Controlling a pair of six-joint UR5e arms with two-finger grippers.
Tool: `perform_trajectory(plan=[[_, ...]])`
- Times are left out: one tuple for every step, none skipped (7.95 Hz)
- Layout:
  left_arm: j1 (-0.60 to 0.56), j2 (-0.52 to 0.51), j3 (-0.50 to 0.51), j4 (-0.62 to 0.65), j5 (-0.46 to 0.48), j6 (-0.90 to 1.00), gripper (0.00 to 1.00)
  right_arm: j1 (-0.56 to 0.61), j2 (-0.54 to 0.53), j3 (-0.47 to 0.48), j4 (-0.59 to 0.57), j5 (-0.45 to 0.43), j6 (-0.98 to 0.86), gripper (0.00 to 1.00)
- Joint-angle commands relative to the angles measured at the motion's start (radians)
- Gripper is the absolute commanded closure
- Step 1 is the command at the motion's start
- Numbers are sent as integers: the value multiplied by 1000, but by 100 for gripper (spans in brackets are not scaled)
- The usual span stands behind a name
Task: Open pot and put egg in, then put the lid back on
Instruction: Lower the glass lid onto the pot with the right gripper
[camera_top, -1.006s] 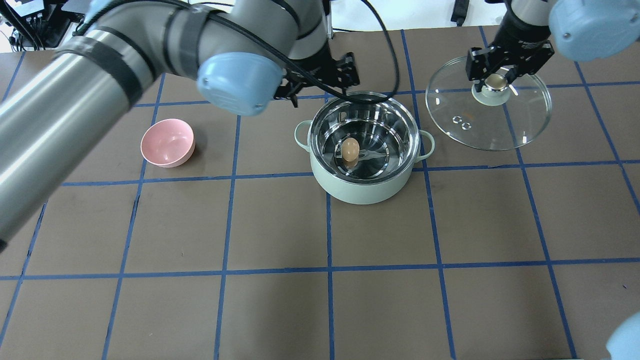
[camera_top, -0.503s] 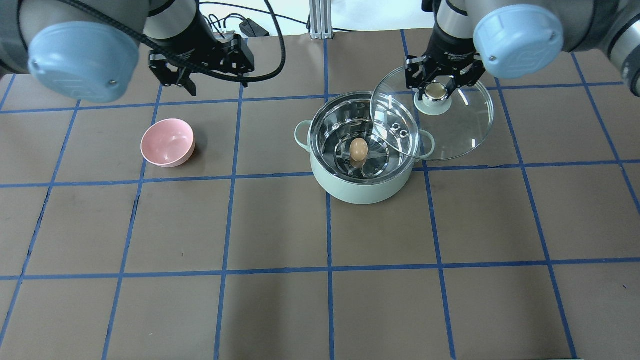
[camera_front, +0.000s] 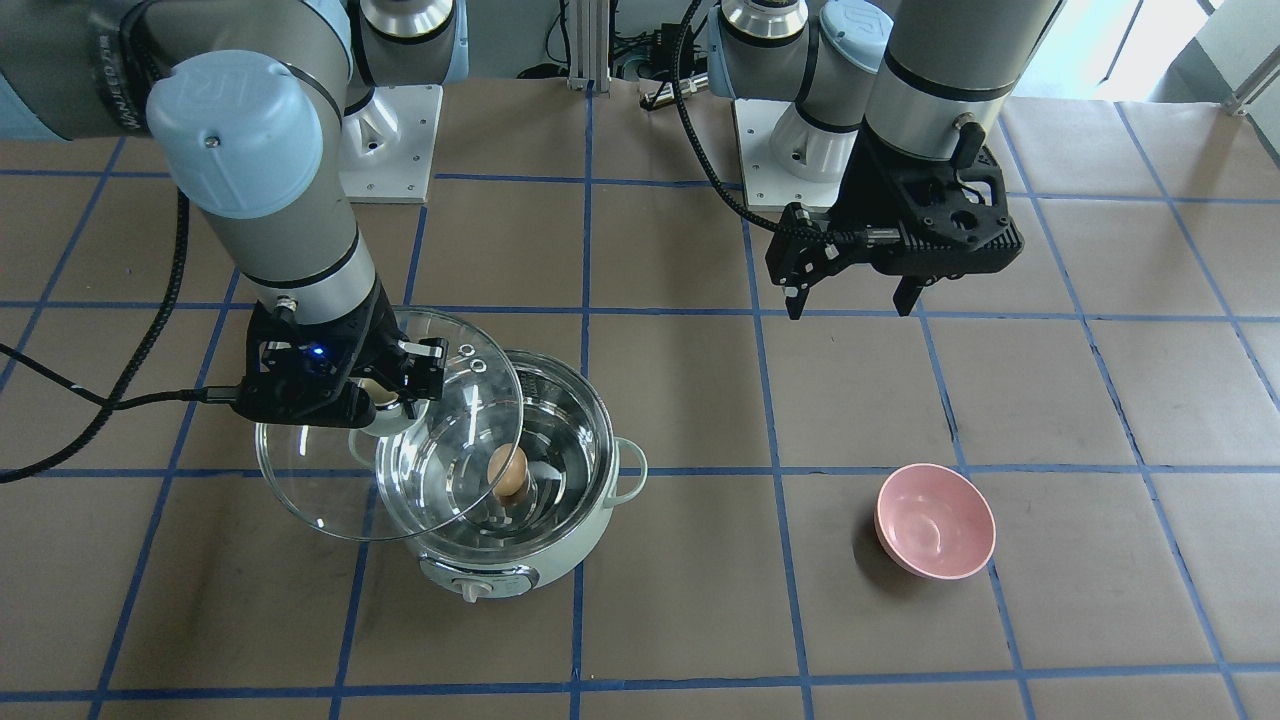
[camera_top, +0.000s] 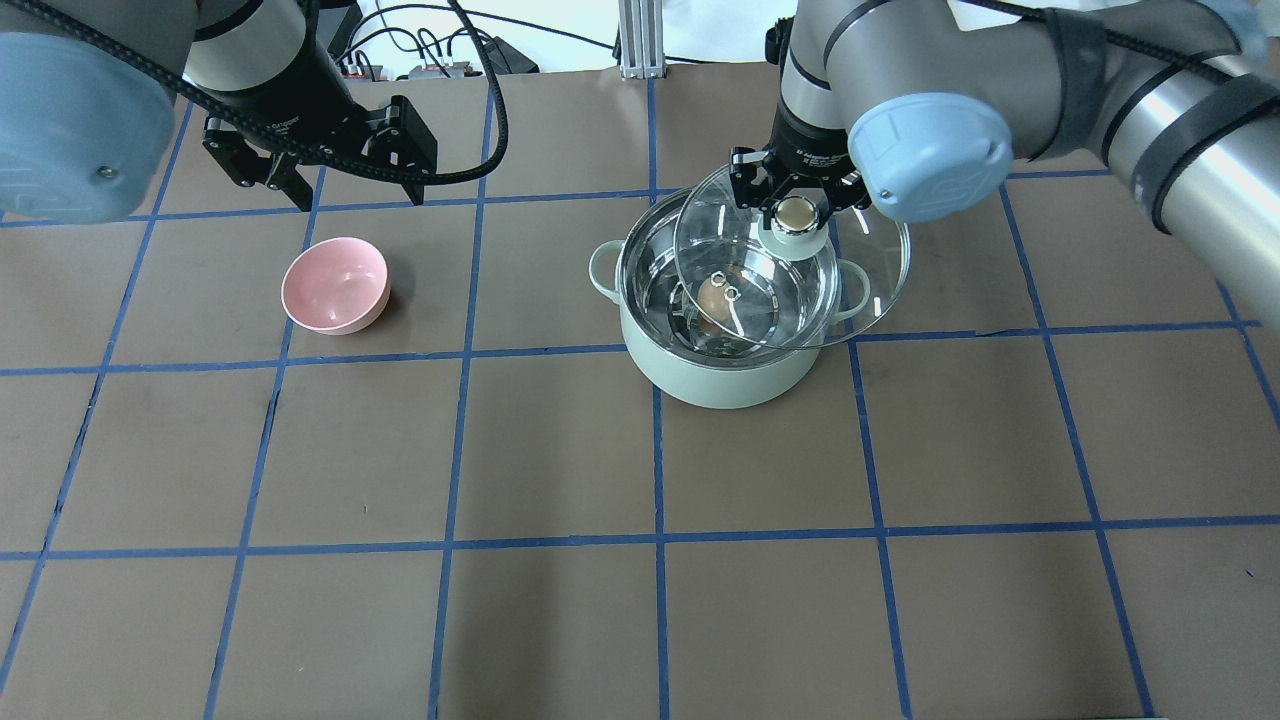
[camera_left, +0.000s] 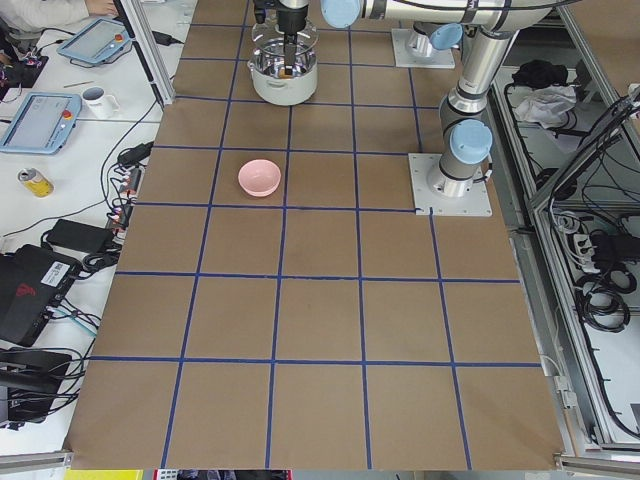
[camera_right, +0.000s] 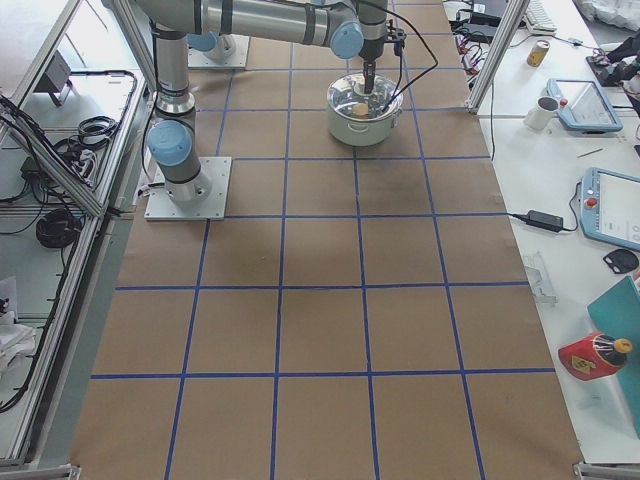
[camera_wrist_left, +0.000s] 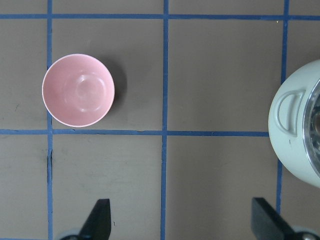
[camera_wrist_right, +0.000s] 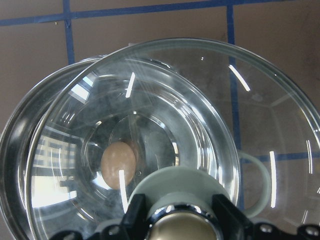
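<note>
In the overhead view, the left gripper (camera_top: 360, 200) hangs at the far left above the table (camera_top: 560, 450). Its two fingers (camera_wrist_left: 100, 220) are spread wide apart and hold nothing. Just in front of it, the pink bowl (camera_top: 335, 285) stands upright on the brown surface, well apart from the pot.

Near the middle stands the pot (camera_top: 720, 380). It is pale green, with a shiny steel inside and a small loop handle on each side. The egg (camera_top: 712, 296) lies on the bottom of the pot, a little left of the centre, and is seen through the glass.

The lid (camera_top: 860, 270) is not seated on the pot. It is held over the right part of the opening, so the left part of the rim is uncovered, and its right edge passes beyond the right handle. From these views I cannot tell if the glass touches the rim.

The right gripper (camera_top: 797, 212) comes from the upper right. Its fingers are closed on the gold-coloured knob (camera_wrist_right: 182, 227), one on each side, and so they carry the lid.
</note>
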Motion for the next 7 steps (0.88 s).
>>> perform_trajectory(plan=[[-3,22,-4,-38,0,74,0,29,21,35,-94,37,43,100],[0,29,-4,-46,-1,86,0,30,28,35,-106,62,61,100],[4,31,-4,-46,-1,121,0,38,30,35,-111,65,63,100],[8,31,-7,-48,0,125,0,50,39,35,-115,66,71,100],[13,30,-12,-48,0,125,0,53,47,36,-126,66,74,100],[14,29,-17,-46,-1,125,0,53,54,36,-127,66,79,100],[14,26,-18,-48,-1,123,0,53,58,36,-129,65,79,100]])
